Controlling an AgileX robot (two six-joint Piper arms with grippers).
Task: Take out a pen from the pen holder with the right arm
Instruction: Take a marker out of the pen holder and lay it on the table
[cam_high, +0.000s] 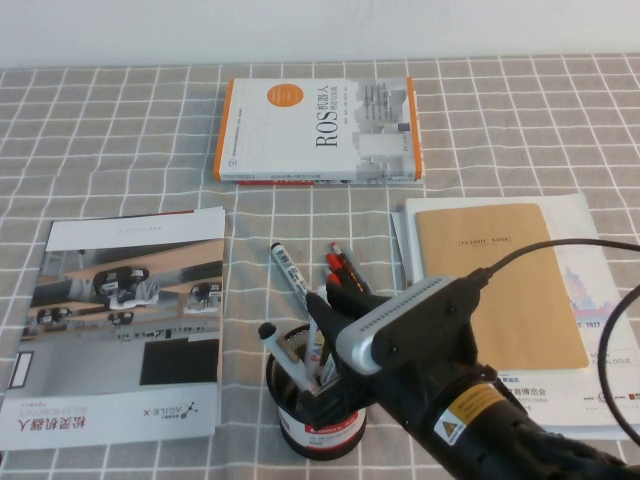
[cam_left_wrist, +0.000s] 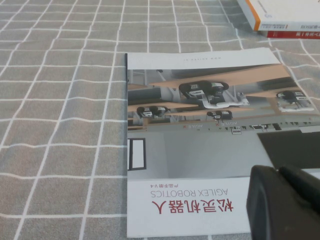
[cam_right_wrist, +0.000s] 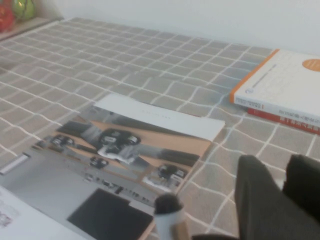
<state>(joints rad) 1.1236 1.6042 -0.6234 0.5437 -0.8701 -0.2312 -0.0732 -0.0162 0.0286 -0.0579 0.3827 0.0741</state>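
A black pen holder (cam_high: 318, 428) stands near the table's front edge, between the brochure and the notebook. Several pens stick out of it: a white marker with a black cap (cam_high: 290, 272) and a short black-capped pen (cam_high: 268, 331). My right gripper (cam_high: 338, 298) reaches over the holder's mouth, its dark fingers (cam_right_wrist: 260, 200) at the pens in it. The black-capped marker (cam_right_wrist: 167, 212) stands just beside the fingers. My left gripper (cam_left_wrist: 278, 171) hovers shut over the brochure's corner, holding nothing.
An AgileX brochure (cam_high: 125, 330) lies left of the holder. A white-and-orange ROS book (cam_high: 318, 128) lies at the back. A tan notebook (cam_high: 500, 285) on papers lies to the right, crossed by the arm's black cable (cam_high: 560, 250). A grey checked cloth (cam_high: 120, 130) covers the table.
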